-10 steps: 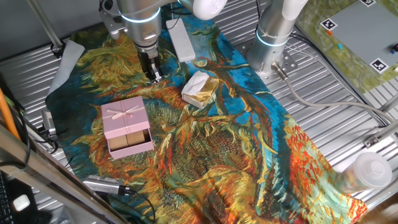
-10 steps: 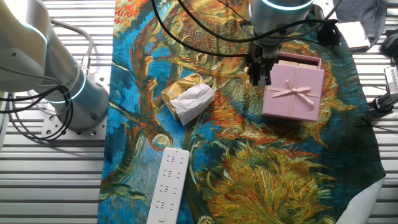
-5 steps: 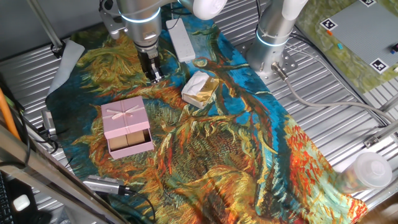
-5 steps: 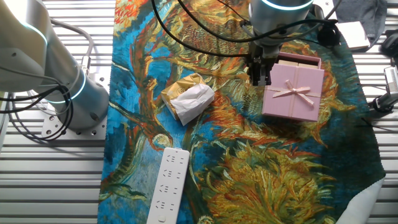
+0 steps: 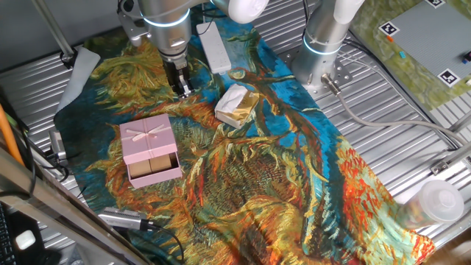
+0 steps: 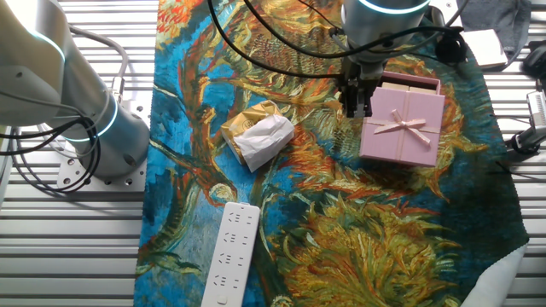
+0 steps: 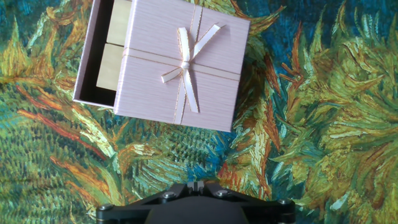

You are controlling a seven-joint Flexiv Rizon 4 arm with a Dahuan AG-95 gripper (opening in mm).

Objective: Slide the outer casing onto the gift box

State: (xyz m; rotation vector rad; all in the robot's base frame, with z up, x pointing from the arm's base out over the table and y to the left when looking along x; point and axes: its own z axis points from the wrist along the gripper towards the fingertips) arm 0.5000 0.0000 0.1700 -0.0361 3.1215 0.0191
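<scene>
In one fixed view, nothing has moved over the last second: the gripper (image 5: 182, 91) hangs at the same spot above the patterned cloth (image 5: 294, 169), near the far edge of the outer casing (image 5: 147, 140) but apart from it, and you can see the gift box (image 5: 156, 169) poking out from the casing's near end with its tan blocks showing. The fingers look close together here and hold nothing. In the other fixed view the picture is likewise unchanged: the gripper (image 6: 354, 104) sits just beside the casing's (image 6: 403, 126) left edge, the gift box (image 6: 411, 83) shows as a strip at the far side, and the foil lump (image 6: 258, 134) and the white bar (image 6: 230, 253) lie well apart from the work. In the hand view the casing (image 7: 183, 62) is skewed over the gift box (image 7: 104, 53), leaving one side of the tray uncovered; the fingertips are visible at the bottom centre, closed together. For you, this stillness likely means a pause with the sleeve only partly on, so the slide is unfinished.
</scene>
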